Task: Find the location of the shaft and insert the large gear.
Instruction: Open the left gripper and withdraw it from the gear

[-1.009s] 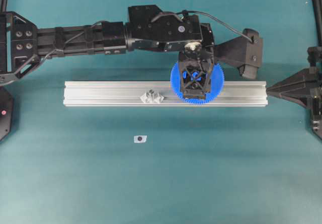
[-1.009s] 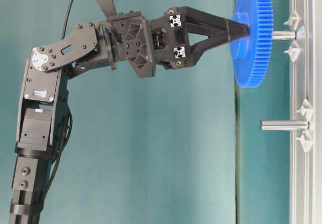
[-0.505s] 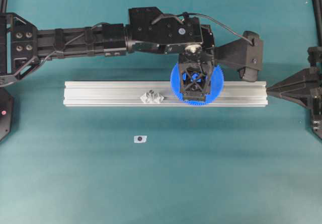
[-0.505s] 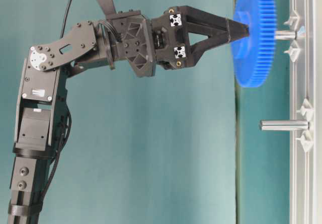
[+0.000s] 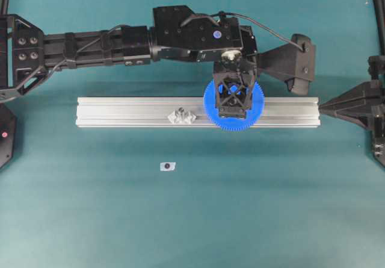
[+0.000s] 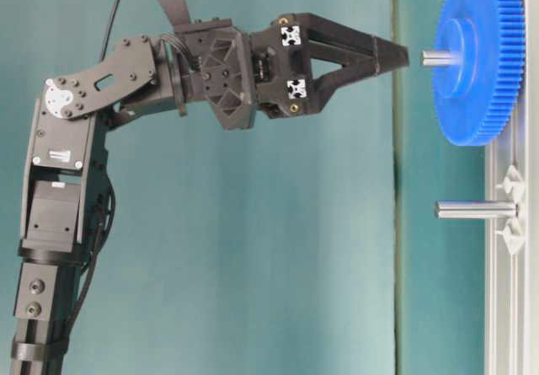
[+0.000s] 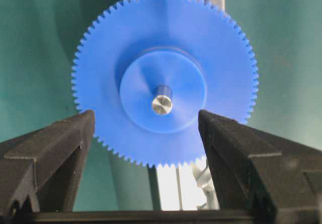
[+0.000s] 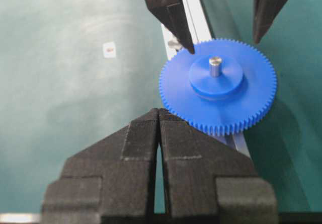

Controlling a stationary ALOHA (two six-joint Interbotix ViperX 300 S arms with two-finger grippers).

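The left gripper [image 6: 402, 56] hangs with its jaws spread wide and nothing between them, its fingertips [image 7: 83, 128] clear of the large gear [image 6: 477, 55]. Just beyond them the gear sits threaded on the shaft [image 6: 438, 57], whose metal tip pokes out through the hub, against the aluminium rail [image 5: 120, 111]. Farther off, the right gripper [image 8: 159, 114] rests pressed together.

The gear [image 7: 166, 78] is matt blue plastic with fine teeth. The shaft [image 7: 162, 104] is bright smooth metal. The rail [image 5: 138, 112] is ribbed silvery metal.
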